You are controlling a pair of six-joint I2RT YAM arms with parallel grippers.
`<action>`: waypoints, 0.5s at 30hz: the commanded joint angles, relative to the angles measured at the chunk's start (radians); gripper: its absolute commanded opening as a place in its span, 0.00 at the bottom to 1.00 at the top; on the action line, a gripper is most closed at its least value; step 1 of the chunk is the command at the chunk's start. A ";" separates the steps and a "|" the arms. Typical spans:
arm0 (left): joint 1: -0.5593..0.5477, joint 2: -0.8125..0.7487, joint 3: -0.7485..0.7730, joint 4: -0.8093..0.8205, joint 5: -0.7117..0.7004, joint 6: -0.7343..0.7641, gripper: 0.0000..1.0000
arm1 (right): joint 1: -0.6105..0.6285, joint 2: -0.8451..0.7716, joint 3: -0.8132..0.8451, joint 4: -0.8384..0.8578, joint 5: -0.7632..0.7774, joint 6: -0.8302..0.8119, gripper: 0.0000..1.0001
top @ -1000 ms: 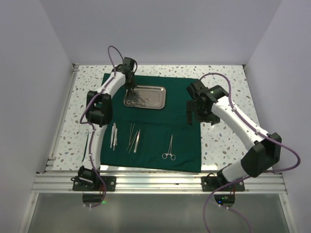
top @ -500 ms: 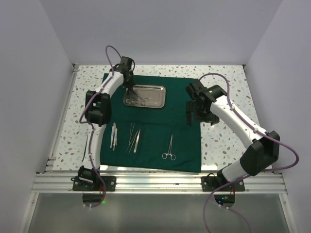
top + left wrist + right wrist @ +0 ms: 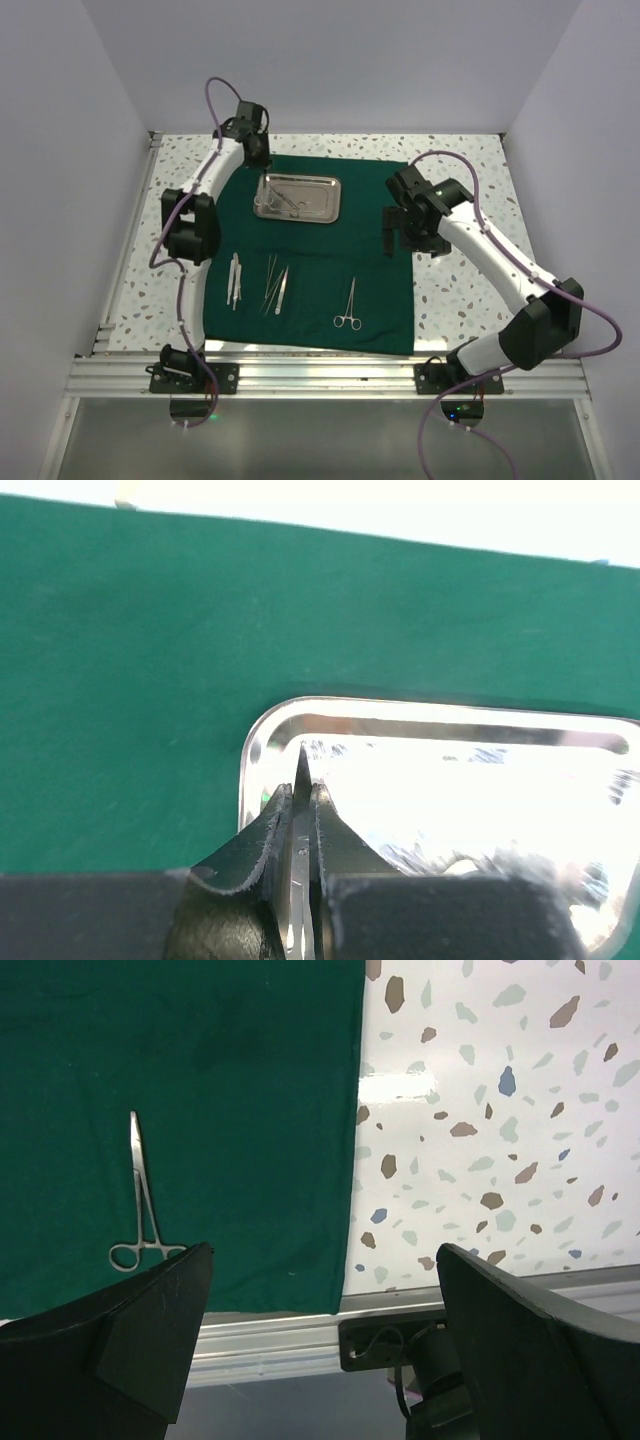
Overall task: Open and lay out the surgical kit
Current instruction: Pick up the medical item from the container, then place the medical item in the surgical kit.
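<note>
Here left fingers [image 3: 275, 825] pinch a slim instrument [image 3: 301, 770] over the tray [image 3: 400, 715] rim (right fingers [image 3: 150, 1320] gape over the cloth [image 3: 200, 1110] edge).

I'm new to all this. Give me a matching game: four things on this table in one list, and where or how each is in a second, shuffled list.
Things:
1. steel tray
2. ring-handled forceps
3. left end effector
4. right end effector

Place or state:
A. open wide, empty
B. near half of the green cloth
C. shut on a slim silver instrument
D. far half of the green cloth

Pairs: 1-D, 2-B, 3-C, 4-A
</note>
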 commanded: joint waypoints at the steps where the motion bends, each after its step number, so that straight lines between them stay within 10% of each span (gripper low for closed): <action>1: 0.014 -0.172 -0.024 -0.004 0.015 0.028 0.00 | -0.003 -0.066 -0.010 0.023 -0.016 -0.017 0.98; 15: -0.196 -0.511 -0.427 -0.019 0.032 -0.178 0.00 | -0.002 -0.191 -0.073 0.046 -0.042 -0.042 0.98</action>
